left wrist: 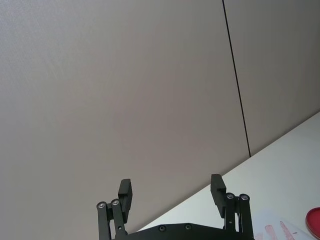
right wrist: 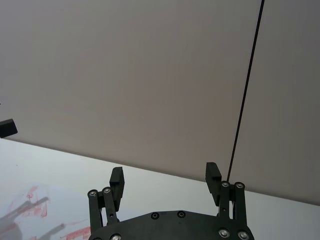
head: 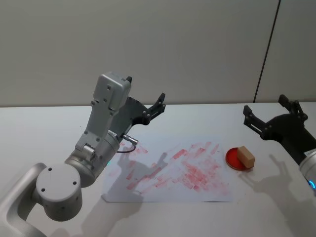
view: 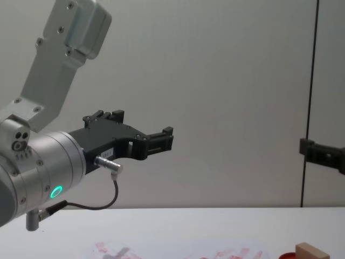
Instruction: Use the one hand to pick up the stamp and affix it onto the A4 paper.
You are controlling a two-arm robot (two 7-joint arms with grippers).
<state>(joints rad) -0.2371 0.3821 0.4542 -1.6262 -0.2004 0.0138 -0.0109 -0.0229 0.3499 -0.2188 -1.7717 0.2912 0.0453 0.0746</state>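
Observation:
The stamp (head: 246, 157), a small tan wooden block, rests on a red round disc (head: 235, 159) just off the right edge of the A4 paper (head: 173, 175), which is covered in red-pink prints. My right gripper (head: 265, 104) hovers open and empty in the air behind and to the right of the stamp; its two fingers (right wrist: 212, 172) stand wide apart. In the chest view the stamp (view: 311, 251) sits at the bottom right, well below that gripper (view: 318, 151). My left gripper (head: 146, 89) is raised, open and empty, over the paper's rear left.
The white table (head: 44, 128) runs to a grey wall with a dark vertical seam (head: 266, 49). The left arm's big grey elbow (head: 59, 190) hangs over the front left. A black cable (view: 102, 202) loops under the left wrist.

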